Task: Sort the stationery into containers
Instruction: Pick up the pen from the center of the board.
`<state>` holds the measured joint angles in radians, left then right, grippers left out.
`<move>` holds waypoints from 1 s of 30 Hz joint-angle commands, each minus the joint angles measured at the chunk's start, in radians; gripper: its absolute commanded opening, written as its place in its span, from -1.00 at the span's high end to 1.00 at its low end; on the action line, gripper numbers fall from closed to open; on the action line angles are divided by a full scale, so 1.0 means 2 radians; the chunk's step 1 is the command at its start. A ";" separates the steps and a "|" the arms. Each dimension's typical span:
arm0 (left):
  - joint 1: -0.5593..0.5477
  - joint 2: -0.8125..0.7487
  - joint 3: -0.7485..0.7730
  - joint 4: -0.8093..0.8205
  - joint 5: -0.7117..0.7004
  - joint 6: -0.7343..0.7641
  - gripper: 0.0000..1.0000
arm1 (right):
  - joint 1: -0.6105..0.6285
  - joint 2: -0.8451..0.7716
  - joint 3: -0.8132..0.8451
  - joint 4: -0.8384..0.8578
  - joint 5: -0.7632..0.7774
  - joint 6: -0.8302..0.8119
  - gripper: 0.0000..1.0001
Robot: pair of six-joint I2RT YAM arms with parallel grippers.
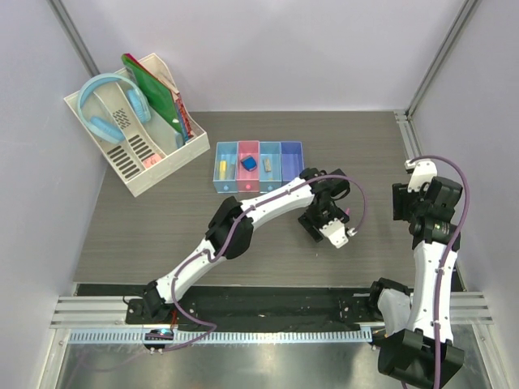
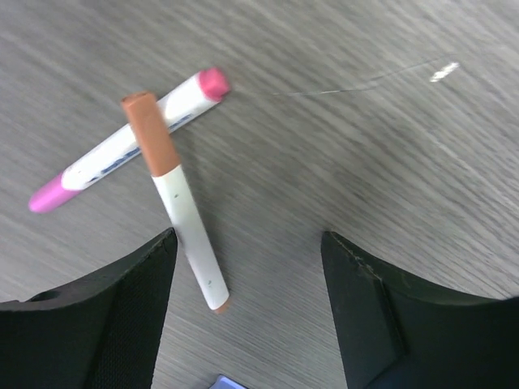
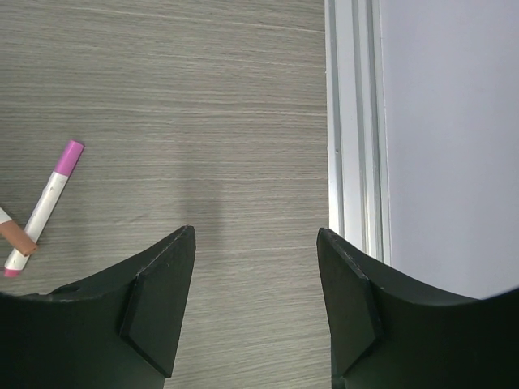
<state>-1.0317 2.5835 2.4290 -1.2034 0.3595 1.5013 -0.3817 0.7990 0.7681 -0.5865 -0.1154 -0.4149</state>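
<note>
- Left fingers (image 2: 105, 316): spread wide with the white end of the brown-capped pen between them, poised above the grey surface (image 2: 365, 146).
- Brown-capped pen (image 2: 174, 203): a white barrel lying beside the left-hand finger. Its capped end rests across the pink-capped pen (image 2: 122, 146), which lies further ahead and to the left of the gap. The two touch where they cross.
- Handling (a judgement): both pens look light, stiff and smooth, and round enough to roll. The upper pen is best pinched across its barrel near the middle, clear of the crossing, so that the lower pen is not dragged along.
- Right fingers (image 3: 154, 300): likewise spread, but empty. The pink-capped pen lies ahead and well to their left, with only the brown cap showing at the picture's edge. A white rail (image 3: 353, 121) runs ahead to their right.
- Left wrist view: like the right one, shows the crossing and which pen lies on top.
- Top view: only the pink end of one pen can be made out near the left wrist. Only this view shows the row of four bins (image 1: 290, 166), beyond the left fingers and apart from them, with a blue eraser (image 1: 249, 163) in the pink one.
</note>
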 commanded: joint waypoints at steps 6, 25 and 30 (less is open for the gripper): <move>-0.010 0.047 -0.008 -0.082 -0.028 0.018 -0.26 | -0.002 -0.006 0.019 -0.014 -0.016 0.010 -0.32; -0.011 0.042 -0.039 -0.017 -0.049 -0.066 0.43 | -0.002 -0.005 0.026 -0.030 -0.044 0.026 -0.29; -0.011 0.034 -0.059 -0.005 -0.051 -0.097 0.64 | -0.002 -0.001 0.022 -0.021 -0.053 0.042 -0.29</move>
<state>-1.0519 2.5729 2.3920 -1.2652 0.2901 1.3674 -0.3817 0.7986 0.7803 -0.6525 -0.1890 -0.3721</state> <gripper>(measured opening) 0.216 0.645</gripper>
